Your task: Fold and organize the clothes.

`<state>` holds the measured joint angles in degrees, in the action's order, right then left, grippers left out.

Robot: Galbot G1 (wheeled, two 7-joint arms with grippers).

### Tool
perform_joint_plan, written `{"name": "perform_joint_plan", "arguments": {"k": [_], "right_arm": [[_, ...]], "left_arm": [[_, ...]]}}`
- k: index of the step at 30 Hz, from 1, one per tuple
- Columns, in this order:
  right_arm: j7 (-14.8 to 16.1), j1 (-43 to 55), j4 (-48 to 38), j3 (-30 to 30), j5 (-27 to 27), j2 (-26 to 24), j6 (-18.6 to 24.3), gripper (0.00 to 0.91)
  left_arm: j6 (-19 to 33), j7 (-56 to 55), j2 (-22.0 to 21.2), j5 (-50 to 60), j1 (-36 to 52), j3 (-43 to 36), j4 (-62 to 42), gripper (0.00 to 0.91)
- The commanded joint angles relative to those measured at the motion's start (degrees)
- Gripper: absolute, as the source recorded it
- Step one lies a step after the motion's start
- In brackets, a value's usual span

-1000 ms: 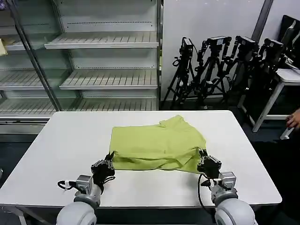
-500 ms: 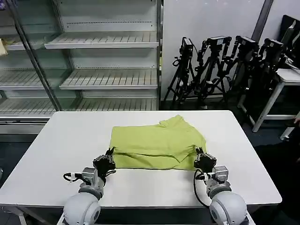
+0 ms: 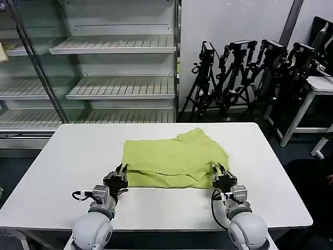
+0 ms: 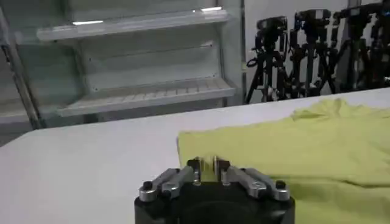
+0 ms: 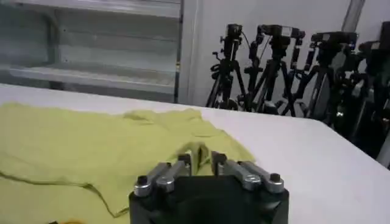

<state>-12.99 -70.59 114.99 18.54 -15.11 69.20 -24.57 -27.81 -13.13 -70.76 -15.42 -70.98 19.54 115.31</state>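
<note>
One lime yellow-green short-sleeved T-shirt of thin soft fabric (image 3: 174,159) lies folded roughly in half on the white rectangular tabletop (image 3: 67,156), about mid-table, slightly toward the robot's right. A folded layer shows along the near hem; a small bump of fabric, collar or sleeve, sticks up at the far edge.

Left gripper (image 3: 117,175) sits low at the shirt's near-left corner, fingertips at the hem. In the left wrist view its fingers (image 4: 194,165) stand slightly apart, released, with the shirt edge right ahead of them and nothing clamped.

Right gripper (image 3: 220,173) is at the near-right corner, mirrored pose. In the right wrist view its fingers (image 5: 185,159) are also parted, fabric lying in front and under, not gripped.

Behind the table: grey empty metal shelving (image 3: 117,67) and a row of black camera tripods (image 3: 244,73) by the wall.
</note>
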Motion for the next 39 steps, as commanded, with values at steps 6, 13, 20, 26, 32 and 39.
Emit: {"name": "perform_joint_plan", "arguments": {"k": [6,13,20,26,32,39], "right_arm": [[0.21,-7.02,4.84,6.03,0.26,-0.19,0.53,0.907],[-0.62,-8.92,3.57,8.28,-2.84,-0.64,-3.26,0.907],[-1.92,-9.44,3.51,8.51,-6.57,-0.25,-7.42,0.907],[-2.27,-8.82,3.6,7.81,-9.87,-0.35,-8.3,0.02],[-2.28,-8.83,4.41,7.3,-9.89,-0.45,-8.32,0.0],[-2.33,-9.42,5.61,7.31,-9.84,-0.66,-7.99,0.0]], "left_arm": [[-0.21,-0.07,-0.49,-2.82,-9.64,3.66,5.03,0.907],[-1.56,-0.11,-0.04,-5.46,-7.75,3.5,2.12,0.907],[-1.68,-0.19,0.31,-6.82,-6.59,1.96,2.02,0.191],[-1.95,-0.08,0.46,-7.14,-6.04,0.88,1.35,0.04],[-2.91,0.0,0.79,-8.98,-5.91,0.89,1.15,0.04],[-3.16,0.0,1.08,-9.75,-6.68,1.46,2.53,0.04]]}}
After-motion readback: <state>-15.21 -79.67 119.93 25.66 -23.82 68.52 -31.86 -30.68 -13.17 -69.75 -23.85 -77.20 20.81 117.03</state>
